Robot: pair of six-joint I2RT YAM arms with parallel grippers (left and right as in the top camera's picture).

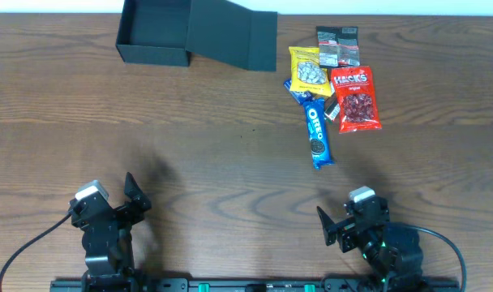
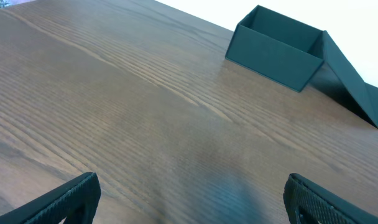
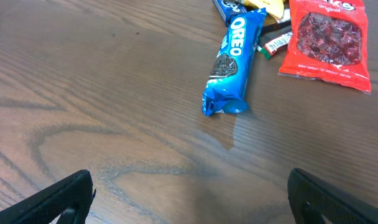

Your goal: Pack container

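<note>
The dark teal-black container (image 1: 153, 36) stands open at the back left, its flap lid (image 1: 234, 34) folded out to the right; it also shows in the left wrist view (image 2: 273, 50). Snack packets lie at the back right: a blue Oreo pack (image 1: 317, 134), also in the right wrist view (image 3: 229, 62), a red packet (image 1: 356, 99), a yellow packet (image 1: 309, 71) and a dark packet (image 1: 337, 46). My left gripper (image 1: 129, 203) is open and empty near the front left. My right gripper (image 1: 337, 225) is open and empty near the front right.
The wooden table (image 1: 230, 162) runs between the grippers and the objects. A small green and red wrapper (image 1: 331, 111) lies between the Oreo pack and the red packet.
</note>
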